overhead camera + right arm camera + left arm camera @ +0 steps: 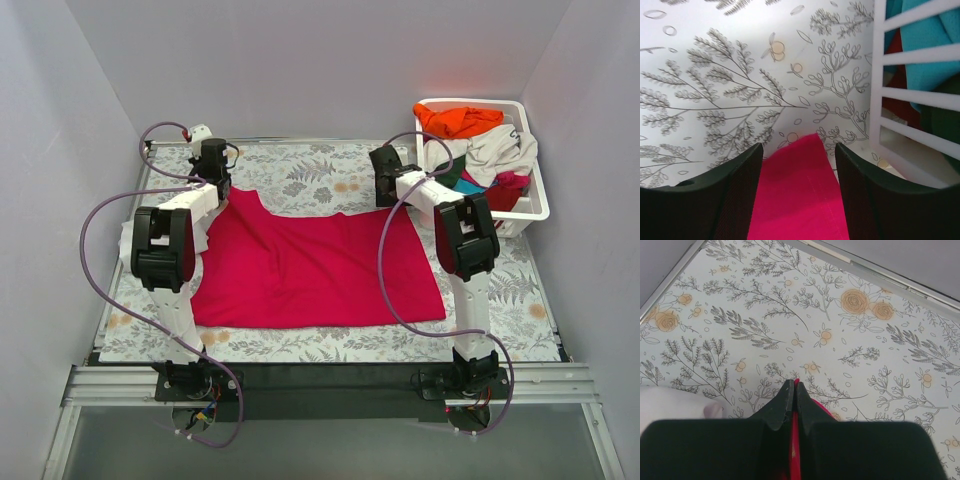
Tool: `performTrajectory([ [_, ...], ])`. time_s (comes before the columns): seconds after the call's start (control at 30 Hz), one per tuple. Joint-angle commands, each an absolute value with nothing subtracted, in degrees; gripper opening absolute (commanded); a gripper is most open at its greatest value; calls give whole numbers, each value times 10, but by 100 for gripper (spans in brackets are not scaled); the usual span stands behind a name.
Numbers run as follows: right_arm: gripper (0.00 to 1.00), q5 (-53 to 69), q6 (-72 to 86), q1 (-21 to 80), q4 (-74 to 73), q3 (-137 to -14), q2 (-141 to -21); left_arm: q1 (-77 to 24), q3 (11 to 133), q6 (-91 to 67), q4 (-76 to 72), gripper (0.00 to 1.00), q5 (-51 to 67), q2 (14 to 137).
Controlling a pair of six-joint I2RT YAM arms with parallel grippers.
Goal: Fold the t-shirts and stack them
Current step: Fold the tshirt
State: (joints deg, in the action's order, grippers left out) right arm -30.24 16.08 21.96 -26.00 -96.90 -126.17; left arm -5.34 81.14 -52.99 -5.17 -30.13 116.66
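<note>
Closest to you, the red shirt (310,265) lies spread flat on the flowered table (330,345), between the two arms. At its far left corner your left gripper (792,386) is pinched tight on a fold of that cloth. At the far right corner your right gripper (799,150) stands wide apart, straddling the hem and gripping nothing. Beyond it, far right, the white basket (520,222) holds an orange shirt (458,120) and an off-white shirt (503,150).

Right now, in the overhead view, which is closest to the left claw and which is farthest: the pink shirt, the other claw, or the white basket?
1. Crimson-pink t-shirt: pinched in the left gripper.
2. Right gripper: across the shirt, to the right.
3. White slotted basket: far right corner.
</note>
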Motion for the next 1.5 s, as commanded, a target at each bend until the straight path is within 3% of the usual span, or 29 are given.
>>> performTrajectory([
  [0.0, 54, -305, 195, 211, -266, -952, -1252, -47, 809, -533, -63, 0, -306, 1118],
  [0.27, 47, -287, 215, 210, -266, -926, -1264, -47, 805, -533, -65, 0, -307, 1118],
  [0.4, 26, -281, 221, 208, -266, -926, -1270, -47, 806, -533, -65, 0, -304, 1115],
  [0.67, 3, -275, 222, 208, -266, -914, -1275, -47, 804, -530, -65, 0, -311, 1114],
  [0.9, 1, -273, 219, 210, -257, -889, -1250, -47, 799, -533, -66, 0, -310, 1107],
  [1.47, 1, -249, 163, 223, -161, -717, -1025, -47, 672, -604, -115, 0, -202, 988],
])
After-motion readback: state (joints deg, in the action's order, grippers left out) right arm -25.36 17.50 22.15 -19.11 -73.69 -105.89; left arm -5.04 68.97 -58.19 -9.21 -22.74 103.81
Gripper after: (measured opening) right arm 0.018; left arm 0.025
